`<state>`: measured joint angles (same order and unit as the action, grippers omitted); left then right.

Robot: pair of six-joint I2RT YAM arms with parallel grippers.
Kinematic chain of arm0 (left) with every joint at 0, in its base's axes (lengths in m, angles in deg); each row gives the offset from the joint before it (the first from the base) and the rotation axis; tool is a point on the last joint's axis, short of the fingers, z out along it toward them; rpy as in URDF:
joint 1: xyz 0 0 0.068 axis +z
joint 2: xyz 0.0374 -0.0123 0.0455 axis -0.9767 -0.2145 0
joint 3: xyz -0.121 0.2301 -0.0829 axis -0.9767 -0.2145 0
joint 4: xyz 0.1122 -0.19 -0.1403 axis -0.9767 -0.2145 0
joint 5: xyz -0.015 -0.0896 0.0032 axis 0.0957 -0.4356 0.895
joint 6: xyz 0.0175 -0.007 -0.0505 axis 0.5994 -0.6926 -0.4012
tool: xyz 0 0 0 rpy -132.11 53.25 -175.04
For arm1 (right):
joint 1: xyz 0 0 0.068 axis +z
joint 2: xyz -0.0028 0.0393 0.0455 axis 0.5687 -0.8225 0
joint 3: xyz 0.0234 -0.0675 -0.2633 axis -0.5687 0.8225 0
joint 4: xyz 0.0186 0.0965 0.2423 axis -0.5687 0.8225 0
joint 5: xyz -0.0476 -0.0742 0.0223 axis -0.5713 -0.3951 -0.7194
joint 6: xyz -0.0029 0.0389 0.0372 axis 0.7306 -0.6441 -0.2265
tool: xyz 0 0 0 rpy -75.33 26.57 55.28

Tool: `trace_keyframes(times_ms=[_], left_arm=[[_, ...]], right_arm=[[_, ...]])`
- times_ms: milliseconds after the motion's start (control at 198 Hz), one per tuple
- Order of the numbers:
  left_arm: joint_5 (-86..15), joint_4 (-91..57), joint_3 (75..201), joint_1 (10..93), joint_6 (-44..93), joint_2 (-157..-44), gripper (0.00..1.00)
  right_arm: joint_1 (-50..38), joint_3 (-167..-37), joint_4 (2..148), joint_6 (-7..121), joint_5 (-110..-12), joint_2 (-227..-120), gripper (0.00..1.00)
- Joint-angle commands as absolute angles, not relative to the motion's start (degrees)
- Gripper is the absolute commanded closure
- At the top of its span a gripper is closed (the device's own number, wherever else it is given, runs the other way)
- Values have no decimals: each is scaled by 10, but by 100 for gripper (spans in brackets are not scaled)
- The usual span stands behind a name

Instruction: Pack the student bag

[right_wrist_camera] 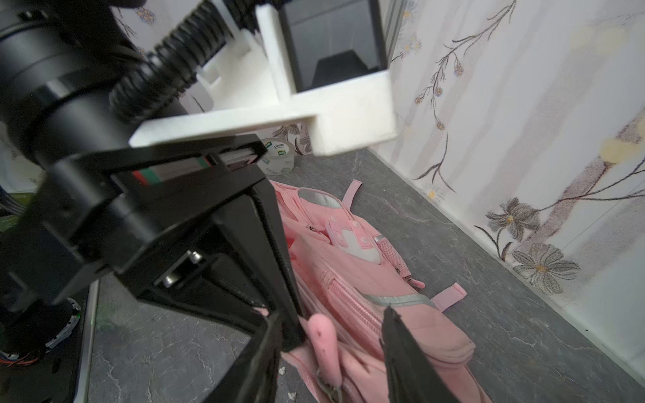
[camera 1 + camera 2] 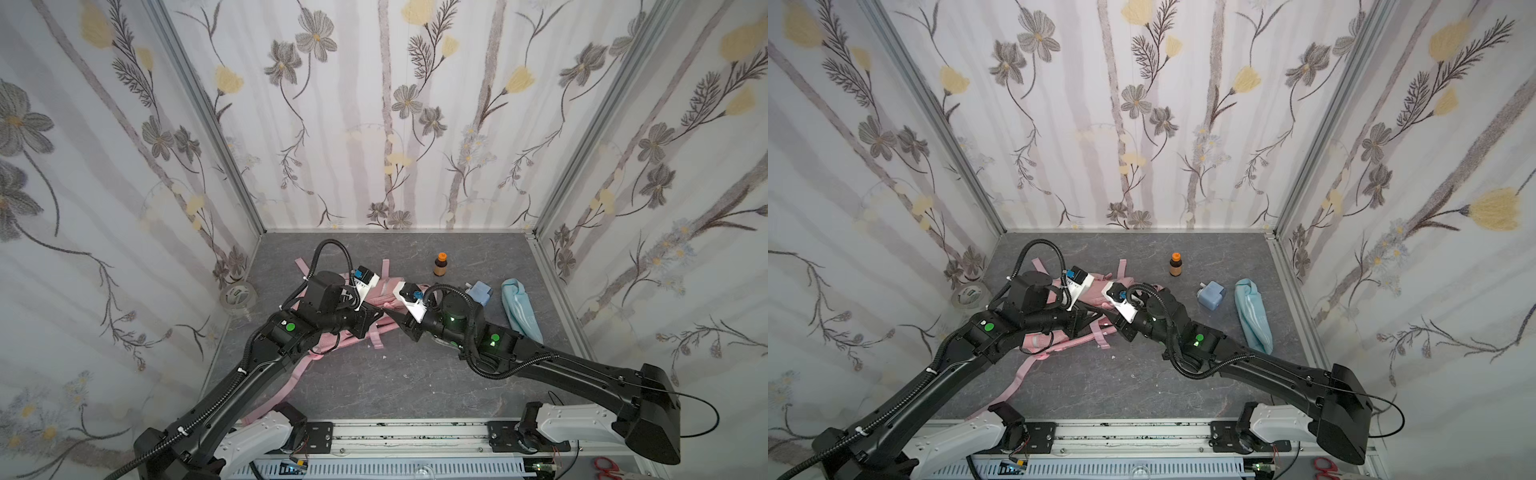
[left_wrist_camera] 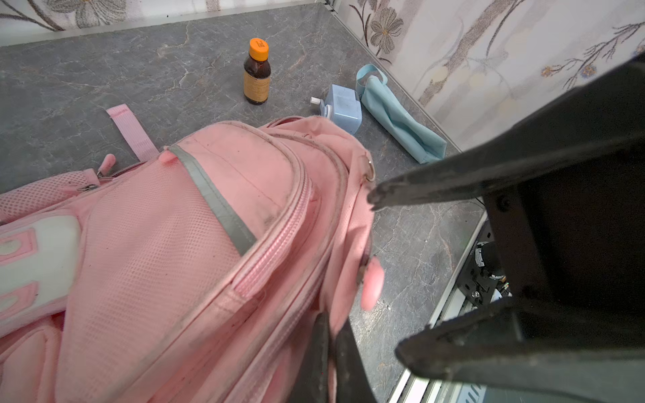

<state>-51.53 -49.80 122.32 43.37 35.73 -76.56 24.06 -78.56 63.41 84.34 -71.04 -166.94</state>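
Note:
The pink student bag (image 3: 174, 244) lies on the grey table, mostly hidden under both arms in both top views (image 2: 384, 291) (image 2: 1096, 289). My left gripper (image 3: 333, 316) is shut, pinching the bag's pink fabric edge beside the main zipper. My right gripper (image 1: 331, 310) is open and faces it from the right. Its two black fingers (image 3: 419, 188) straddle the bag's edge. A pink zipper pull (image 1: 323, 338) hangs between them, and neither pad presses on it. In the top views the two grippers meet tip to tip (image 2: 380, 311) (image 2: 392, 319) over the bag.
A brown bottle with an orange cap (image 2: 440, 264) stands behind the bag. A small light-blue box-like item (image 2: 480, 291) and a light-blue pouch (image 2: 521, 309) lie at the right. A tape roll (image 2: 237, 296) sits by the left wall. Pink straps (image 2: 291, 386) trail toward the front left.

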Motion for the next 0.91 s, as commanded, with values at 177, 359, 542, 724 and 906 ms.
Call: trace_keyframes(times_ms=[177, 359, 542, 724, 906], left_arm=[[-531, -452, 1230, 433, 344, -759, 100], [-526, -455, 1227, 434, 343, -752, 100], [-512, -452, 1222, 434, 339, -748, 100], [-490, -434, 1216, 433, 316, -748, 100], [-451, -437, 1201, 437, 305, -730, 100]], right_arm=[[215, -812, 652, 870, -642, -1700, 78], [190, -810, 671, 876, -595, -1700, 81], [184, -808, 679, 881, -565, -1695, 95], [182, -793, 658, 848, -568, -1679, 100], [157, -704, 541, 744, -602, -1623, 100]])
